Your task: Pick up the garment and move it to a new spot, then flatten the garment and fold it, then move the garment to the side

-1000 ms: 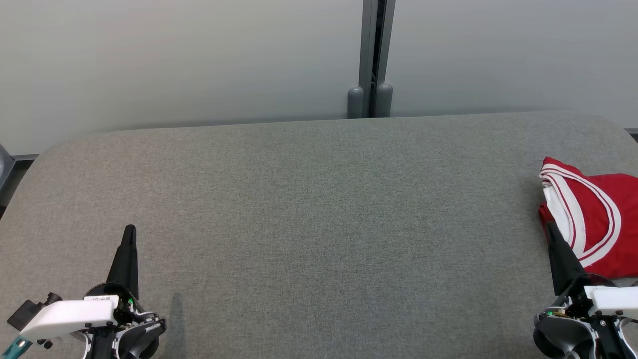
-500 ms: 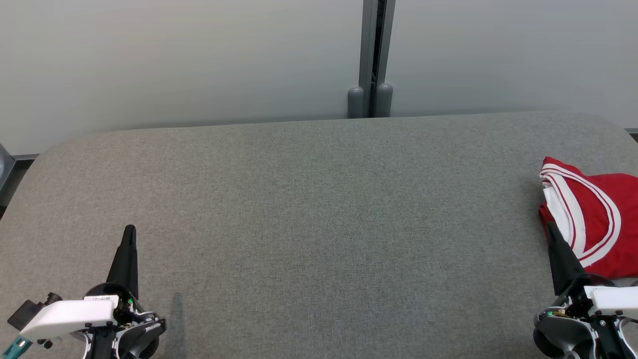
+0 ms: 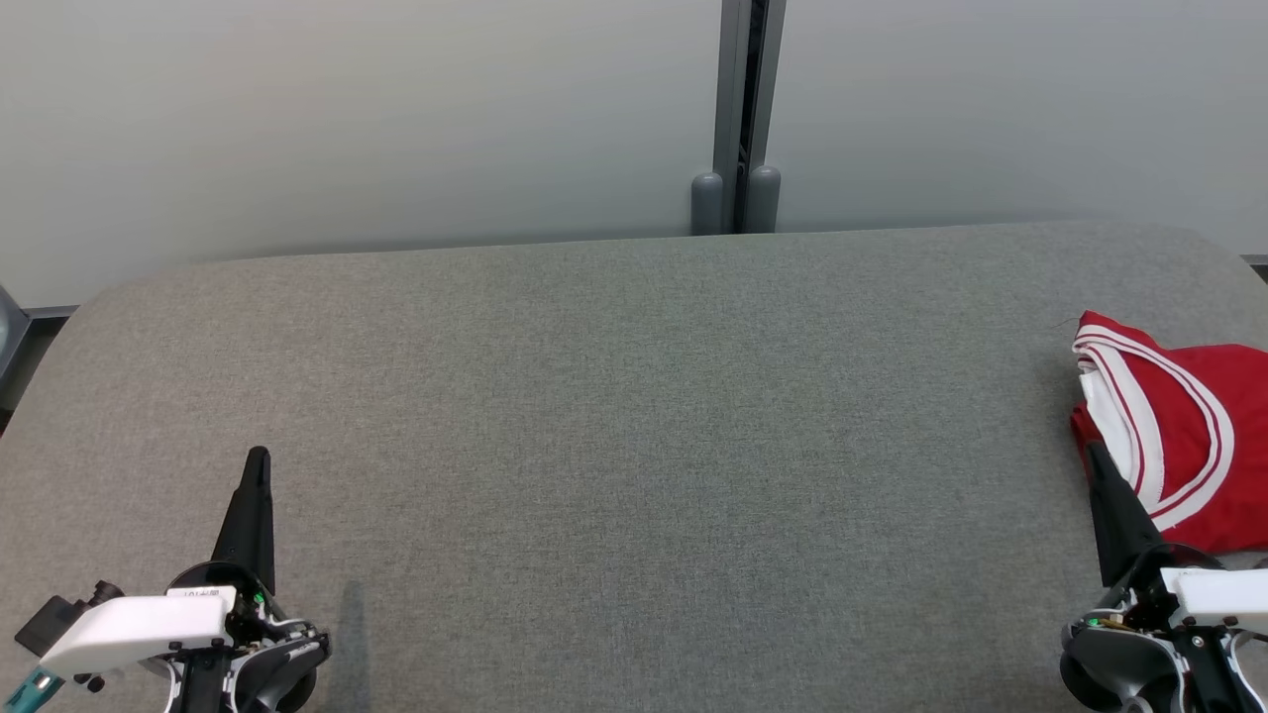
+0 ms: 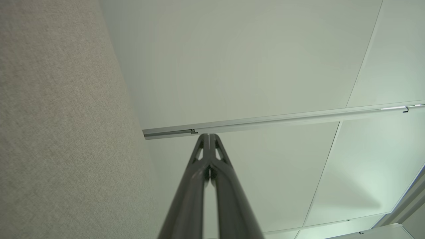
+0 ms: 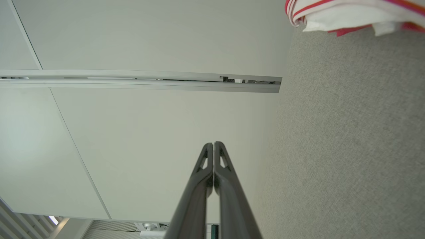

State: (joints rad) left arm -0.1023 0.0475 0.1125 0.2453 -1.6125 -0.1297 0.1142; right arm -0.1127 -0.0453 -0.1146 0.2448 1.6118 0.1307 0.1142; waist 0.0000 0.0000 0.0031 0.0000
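Nearest the robot, the left pincer (image 3: 257,458) sits low at the near left of the desk (image 3: 634,416), its two dark fingers pressed together with nothing between them; the left wrist view (image 4: 208,135) shows the tips meeting. The right pincer (image 3: 1094,452) mirrors it at the near right, likewise closed and empty, as the right wrist view (image 5: 213,143) confirms. Both point away from the robot and hover apart from the work, which reads as a rest pose: neither arm is engaged with anything.

Just beyond the right pincer's tip, at the desk's right edge, lies the garment (image 3: 1189,436), red with white striped trim, bunched or loosely doubled over and partly cut off by the frame. It appears at the upper corner of the right wrist view (image 5: 348,16) too. Lying off to the side like that, it leaves the broad middle of the grey felt bare, probably the room meant for spreading and folding.

Farthest off, pale wall panels (image 3: 347,119) stand behind the desk, split by a grey post (image 3: 745,109) with rounded caps (image 3: 706,203) at its foot.

Count: two pincers, one garment, one desk, two panels, one post, two caps.
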